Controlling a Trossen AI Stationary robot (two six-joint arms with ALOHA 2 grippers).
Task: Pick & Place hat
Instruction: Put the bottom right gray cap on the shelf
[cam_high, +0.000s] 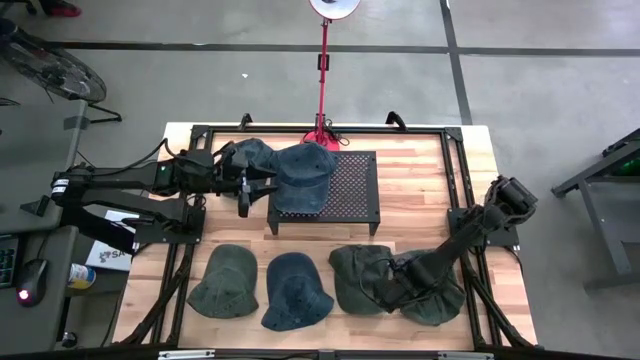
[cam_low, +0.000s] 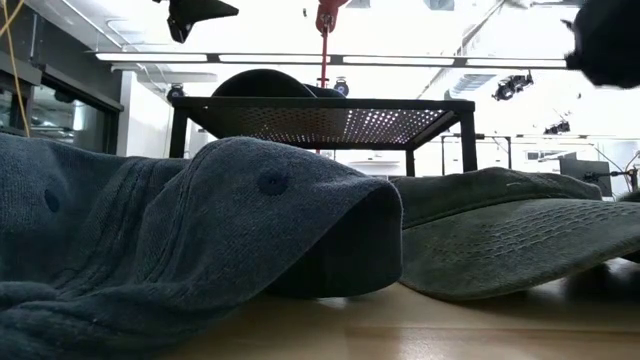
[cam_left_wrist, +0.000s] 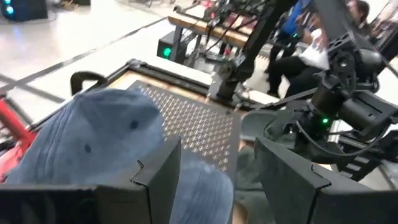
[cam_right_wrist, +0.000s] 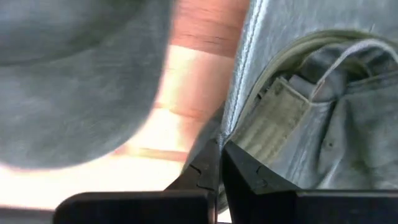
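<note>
Wooden tabletop (cam_high: 420, 185) under bright room lights carries a perforated black rack (cam_high: 350, 190), and at its near right lies the soft, light olive hat (cam_high: 440, 295), best taken by its edge, where the right hand (cam_high: 385, 290) is clenched on its fabric rim, while the left hand (cam_high: 255, 190) hangs released by a blue cap (cam_high: 305, 175).

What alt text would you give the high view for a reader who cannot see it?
Overhead view: the right gripper is shut on the edge of a green hat at the near right of a wooden table. Three more hats lie in the same row. The left gripper, open, sits beside a blue cap on a black perforated stand.
</note>
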